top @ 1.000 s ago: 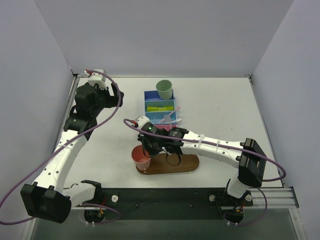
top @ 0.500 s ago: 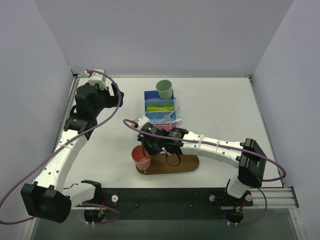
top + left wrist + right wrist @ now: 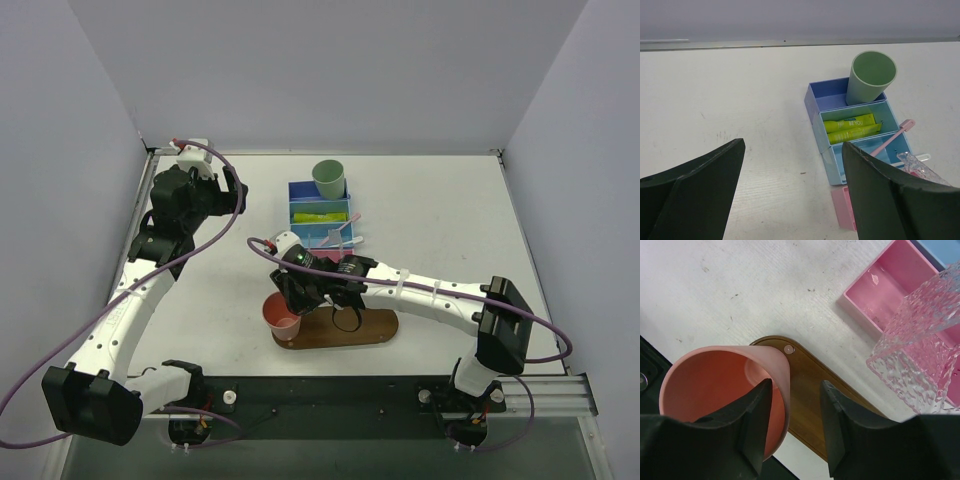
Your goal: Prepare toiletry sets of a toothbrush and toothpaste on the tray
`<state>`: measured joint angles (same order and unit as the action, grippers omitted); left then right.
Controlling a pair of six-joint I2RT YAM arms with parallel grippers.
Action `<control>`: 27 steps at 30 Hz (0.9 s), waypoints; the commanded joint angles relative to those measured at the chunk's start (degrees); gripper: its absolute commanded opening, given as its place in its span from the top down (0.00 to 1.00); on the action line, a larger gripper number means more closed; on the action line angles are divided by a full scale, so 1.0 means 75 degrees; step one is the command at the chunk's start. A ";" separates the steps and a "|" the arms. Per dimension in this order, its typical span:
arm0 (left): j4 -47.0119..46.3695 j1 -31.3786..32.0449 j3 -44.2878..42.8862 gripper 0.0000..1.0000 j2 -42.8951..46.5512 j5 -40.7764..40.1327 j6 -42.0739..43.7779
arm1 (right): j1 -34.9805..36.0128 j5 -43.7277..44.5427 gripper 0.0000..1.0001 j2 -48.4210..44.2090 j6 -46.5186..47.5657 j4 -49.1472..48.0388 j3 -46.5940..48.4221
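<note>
The right arm (image 3: 430, 295) is stretched low from its base, near and to the right of the tray (image 3: 375, 328), and is carried leftward along the tray's far edge. The right gripper (image 3: 796, 385) is pointed down over the tray's left end, with its jaws parted. The left arm (image 3: 130, 290) is extended well to the left of the tray and beyond it. The left gripper (image 3: 792, 143) is spread wide, with nothing held between its fingers.

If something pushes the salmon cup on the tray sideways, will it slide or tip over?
Likely light and tippy: the salmon cup looks empty, thin-walled, and narrower at its base than at its rim. It stands at the rounded end of the tray, so a push might carry it off the edge. Its smooth wall may slip in the right gripper.
</note>
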<state>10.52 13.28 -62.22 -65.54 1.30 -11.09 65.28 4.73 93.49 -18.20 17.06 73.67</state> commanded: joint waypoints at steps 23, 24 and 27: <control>-0.0348 -0.0036 0.0092 0.11 0.0230 -0.0289 0.0050 | -0.0043 0.0444 0.44 -0.1906 0.0011 0.0267 0.0279; -0.0349 -0.0024 0.0116 0.11 0.0254 -0.0302 0.0038 | -0.0066 0.0563 0.44 -0.2070 0.0105 0.0338 0.0279; -0.0384 -0.0024 0.0139 0.12 0.0301 -0.0314 0.0014 | -0.0417 0.1184 0.43 -0.2363 0.0480 0.0666 0.0244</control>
<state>10.15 13.28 -61.41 -65.21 0.12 -10.37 64.84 6.57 79.85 -17.50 18.50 73.78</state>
